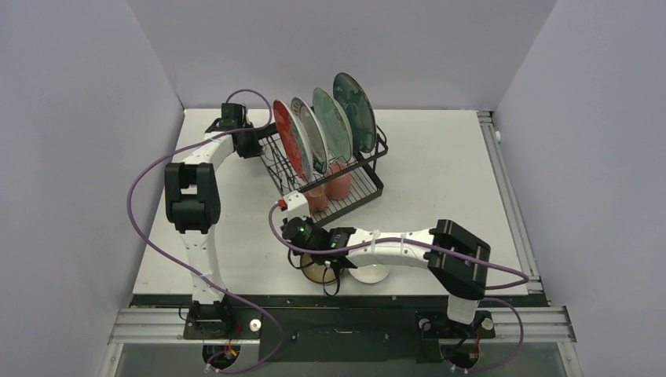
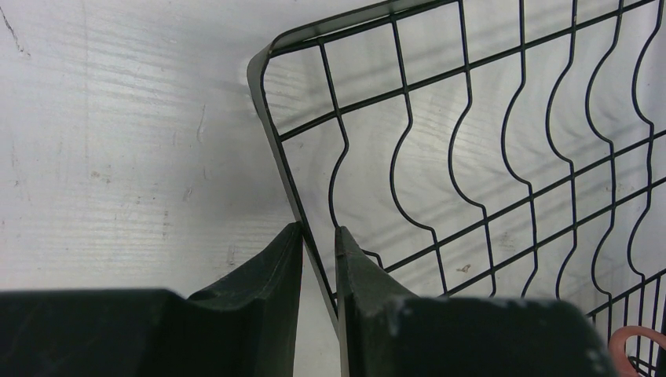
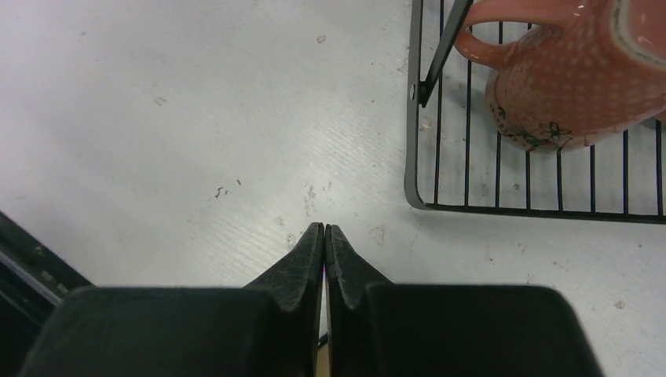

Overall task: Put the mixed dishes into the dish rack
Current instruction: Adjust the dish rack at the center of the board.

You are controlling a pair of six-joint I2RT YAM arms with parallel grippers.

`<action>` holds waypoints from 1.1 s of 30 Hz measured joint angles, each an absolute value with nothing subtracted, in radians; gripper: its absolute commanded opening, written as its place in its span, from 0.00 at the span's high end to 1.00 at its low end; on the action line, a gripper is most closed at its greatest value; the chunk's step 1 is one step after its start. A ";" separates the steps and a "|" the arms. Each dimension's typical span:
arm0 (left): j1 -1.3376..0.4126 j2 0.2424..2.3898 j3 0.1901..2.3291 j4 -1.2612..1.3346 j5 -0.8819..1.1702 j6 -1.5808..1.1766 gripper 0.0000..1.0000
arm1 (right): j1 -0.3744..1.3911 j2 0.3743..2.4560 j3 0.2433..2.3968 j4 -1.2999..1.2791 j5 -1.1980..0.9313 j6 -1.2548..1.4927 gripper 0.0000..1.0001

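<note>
The black wire dish rack [image 1: 369, 169] stands mid-table with four plates upright in its slots: red-orange [image 1: 289, 140], white [image 1: 311, 137], light green [image 1: 332, 122] and dark teal [image 1: 355, 100]. Two pinkish mugs [image 1: 338, 184] sit on its flat tray. My left gripper [image 1: 253, 143] [image 2: 319, 228] is at the rack's back left corner, shut on the rim wire [image 2: 271, 129]. My right gripper [image 1: 290, 203] [image 3: 324, 228] is shut and empty over bare table by the tray's front corner [image 3: 416, 196], beside a pink mug [image 3: 573, 71]. A brown bowl [image 1: 316, 272] and a small white bowl [image 1: 371, 273] lie under the right arm.
Grey walls close in the table on the left, back and right. A metal rail [image 1: 503, 188] runs along the table's right edge. The right forearm [image 1: 393, 245] stretches across the front of the table above the two bowls.
</note>
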State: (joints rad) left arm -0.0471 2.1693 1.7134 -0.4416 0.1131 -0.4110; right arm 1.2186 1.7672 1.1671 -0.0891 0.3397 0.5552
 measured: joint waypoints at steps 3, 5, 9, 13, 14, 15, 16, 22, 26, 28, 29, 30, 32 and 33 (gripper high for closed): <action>-0.044 2.169 1.713 -0.450 0.118 -0.411 0.95 | 1.225 1.828 1.212 -0.109 0.369 0.514 1.00; -0.044 2.169 1.713 -0.451 0.118 -0.411 0.95 | 1.225 1.855 1.229 -0.118 0.390 0.498 1.00; -0.044 2.169 1.713 -0.452 0.120 -0.411 0.94 | 1.225 1.863 1.231 -0.146 0.426 0.475 1.00; -0.044 2.169 1.713 -0.453 0.121 -0.411 0.94 | 1.225 1.890 1.286 -0.173 0.468 0.451 1.00; -0.044 2.169 1.713 -0.453 0.121 -0.411 0.94 | 1.225 1.903 1.304 -0.175 0.477 0.445 1.00; -0.044 2.169 1.713 -0.453 0.121 -0.411 0.94 | 1.225 1.914 1.321 -0.178 0.487 0.437 1.00; -0.044 2.169 1.713 -0.453 0.121 -0.411 0.94 | 1.225 1.926 1.336 -0.183 0.495 0.430 1.00; -0.044 2.169 1.713 -0.456 0.122 -0.411 0.91 | 1.211 1.986 1.388 -0.208 0.516 0.407 1.00; -0.044 2.169 1.713 -0.459 0.123 -0.411 0.91 | 1.190 2.014 1.391 -0.234 0.517 0.407 1.00; -0.044 2.169 1.714 -0.462 0.124 -0.411 0.91 | 1.185 2.023 1.397 -0.237 0.514 0.412 1.00; -0.044 2.169 1.714 -0.463 0.125 -0.411 0.91 | 1.185 2.024 1.398 -0.239 0.516 0.416 1.00; -0.044 2.169 1.714 -0.464 0.125 -0.412 0.91 | 1.184 2.024 1.398 -0.241 0.516 0.421 1.00; -0.044 2.168 1.714 -0.466 0.128 -0.414 0.91 | 1.177 2.024 1.398 -0.238 0.512 0.431 1.00; -0.044 2.168 1.714 -0.467 0.129 -0.415 0.91 | 1.174 2.024 1.398 -0.238 0.509 0.434 1.00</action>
State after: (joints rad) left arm -0.0437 2.1677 1.7138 -0.4675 0.1287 -0.4152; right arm 1.1740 2.0243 1.3975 -0.2379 0.5095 0.4335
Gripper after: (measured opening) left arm 0.161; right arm 0.001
